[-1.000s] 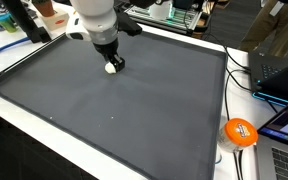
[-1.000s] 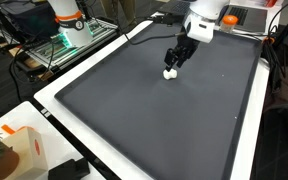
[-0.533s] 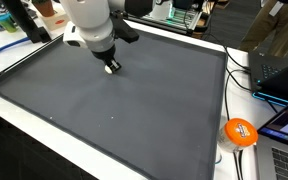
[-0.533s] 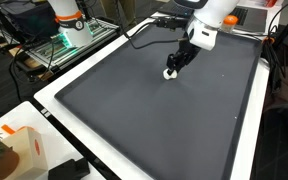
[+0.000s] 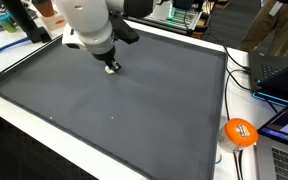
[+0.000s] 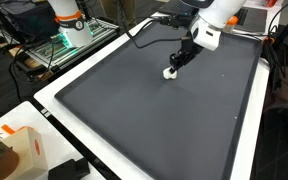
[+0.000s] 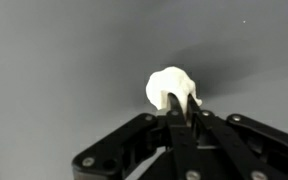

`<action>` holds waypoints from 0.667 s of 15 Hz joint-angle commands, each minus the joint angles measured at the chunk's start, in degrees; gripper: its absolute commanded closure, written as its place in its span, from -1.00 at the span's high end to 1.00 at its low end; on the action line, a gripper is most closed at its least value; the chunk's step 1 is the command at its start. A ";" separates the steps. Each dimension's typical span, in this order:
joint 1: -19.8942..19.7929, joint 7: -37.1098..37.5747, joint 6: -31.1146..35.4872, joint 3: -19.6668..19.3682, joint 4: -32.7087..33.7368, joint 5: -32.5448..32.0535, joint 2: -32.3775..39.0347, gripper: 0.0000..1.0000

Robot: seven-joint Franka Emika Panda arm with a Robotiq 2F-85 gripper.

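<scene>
1. One small white lump (image 7: 169, 85) is the only thing I have to do with. It lies on the dark grey mat (image 5: 134, 115), and my pincer (image 7: 184, 104) meets it at its near edge in the wrist view.
2. My pincer is narrow. Its two black fingers (image 7: 176, 118) are drawn almost together, with a sliver of the white lump pinched between their tips. Most of the lump bulges out beyond them.
3. In an exterior view my pincer (image 5: 109, 63) comes down slanted from the far left. The white lump (image 5: 112, 69) sits in the far left part of the mat, near its far edge and well apart from its right edge.
4. In an exterior view my pincer (image 6: 175, 67) leans in from the far right with the white lump (image 6: 168, 74) at its lower tip. There the lump is in the far half of the mat (image 6: 154, 120).
5. The lump sits low against the mat. I cannot tell whether it rests its weight there.
6. The mat covers nearly the whole worktop, whose white rim (image 5: 221, 110) frames it.
7. Off the mat, an orange round thing (image 5: 240, 132) lies just beyond the rim at the far right. A black cable (image 6: 144, 33) runs along the far edge. An orange-and-white box (image 6: 19, 150) stands at the near left corner.
</scene>
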 commanded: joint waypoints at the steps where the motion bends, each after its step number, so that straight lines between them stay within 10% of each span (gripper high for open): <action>1: 0.40 0.36 -2.06 -0.35 1.97 -0.83 1.72 -0.33; 10: 0.02 -0.81 -1.18 -0.06 -1.47 -0.50 -4.18 0.87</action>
